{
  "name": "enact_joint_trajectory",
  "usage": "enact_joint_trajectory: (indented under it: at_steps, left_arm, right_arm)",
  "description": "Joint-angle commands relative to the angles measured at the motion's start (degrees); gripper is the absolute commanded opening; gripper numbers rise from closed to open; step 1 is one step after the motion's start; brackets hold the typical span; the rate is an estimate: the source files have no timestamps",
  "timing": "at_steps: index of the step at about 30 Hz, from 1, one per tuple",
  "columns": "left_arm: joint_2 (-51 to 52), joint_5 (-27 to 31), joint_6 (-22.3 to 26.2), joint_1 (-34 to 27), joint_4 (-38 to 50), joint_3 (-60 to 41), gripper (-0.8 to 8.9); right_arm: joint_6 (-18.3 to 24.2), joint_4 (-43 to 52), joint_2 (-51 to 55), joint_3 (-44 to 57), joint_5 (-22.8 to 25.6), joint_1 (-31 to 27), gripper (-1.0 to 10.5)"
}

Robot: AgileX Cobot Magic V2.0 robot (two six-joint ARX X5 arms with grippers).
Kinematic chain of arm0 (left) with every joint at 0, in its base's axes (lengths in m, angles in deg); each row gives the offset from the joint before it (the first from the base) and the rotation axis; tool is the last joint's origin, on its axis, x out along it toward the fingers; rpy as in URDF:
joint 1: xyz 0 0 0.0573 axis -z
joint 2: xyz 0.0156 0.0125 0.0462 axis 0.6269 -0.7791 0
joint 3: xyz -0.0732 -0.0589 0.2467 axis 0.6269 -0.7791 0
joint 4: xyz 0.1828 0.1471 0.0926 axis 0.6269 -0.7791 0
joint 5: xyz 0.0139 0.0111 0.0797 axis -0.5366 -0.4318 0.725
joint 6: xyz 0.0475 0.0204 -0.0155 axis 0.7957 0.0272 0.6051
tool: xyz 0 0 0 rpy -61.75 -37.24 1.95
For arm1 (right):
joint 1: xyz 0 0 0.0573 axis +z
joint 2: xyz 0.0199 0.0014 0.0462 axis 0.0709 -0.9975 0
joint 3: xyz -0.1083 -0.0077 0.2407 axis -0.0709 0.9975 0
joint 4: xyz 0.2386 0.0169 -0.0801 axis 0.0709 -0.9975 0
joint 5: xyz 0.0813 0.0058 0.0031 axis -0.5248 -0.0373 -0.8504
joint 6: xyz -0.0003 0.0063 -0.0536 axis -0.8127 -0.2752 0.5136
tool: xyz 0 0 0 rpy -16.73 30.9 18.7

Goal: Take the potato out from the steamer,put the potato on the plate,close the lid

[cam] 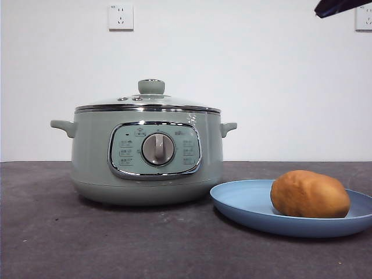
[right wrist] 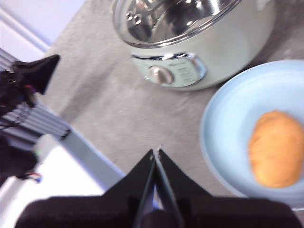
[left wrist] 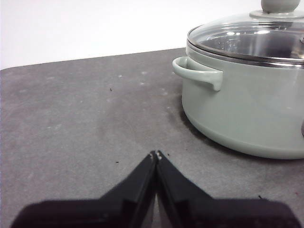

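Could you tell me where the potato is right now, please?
In the front view the potato lies on the blue plate, toward the right of the table, beside the green steamer, whose lid is on.

My left gripper [left wrist: 156, 154] hangs low over the table with its two black jaws pressed together, tips meeting in a point, nothing between them. My right gripper [right wrist: 157, 151] is held high, looking down from above, and its jaws are likewise closed tip to tip and empty. In the front view only a dark tip of one arm [cam: 340, 7] shows at the top right corner; I cannot tell from there which arm it is.
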Motion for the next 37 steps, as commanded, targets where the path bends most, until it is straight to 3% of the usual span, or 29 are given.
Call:
enact_joint_trajectory:
  at_steps: [1, 7, 15, 20, 26, 37]
  left_arm:
    - [0.13, 0.09, -0.42, -0.2, 0.22, -0.9, -0.04]
    - [0.13, 0.07, -0.39, -0.2, 0.22, -0.9, -0.04]
    - [0.13, 0.09, -0.42, -0.2, 0.22, -0.9, -0.04]
    - [0.13, 0.09, -0.42, -0.2, 0.2, -0.9, -0.04]
    - [0.13, 0.09, -0.42, -0.2, 0.22, -0.9, -0.04]
    - [0.13, 0.09, -0.42, -0.2, 0.22, -0.9, -0.04]
  right_arm:
    - [5.73, 1.07, 2.91, 0.42, 6.34, -2.03, 0.0]
    - [8.79, 7.8, 13.33, 6.75, 6.01, -12.61, 0.0]
    - [10.84, 27.98, 28.92, 25.11, 6.03, -24.3, 0.0]
    - [10.73, 33.46, 35.36, 34.58, 9.11, -25.31, 0.0]
    - [9.68, 34.84, 39.8, 41.9, 9.25, -25.31, 0.0]
    - [7.34, 30.32, 42.03, 45.33, 10.56, -25.22, 0.0]
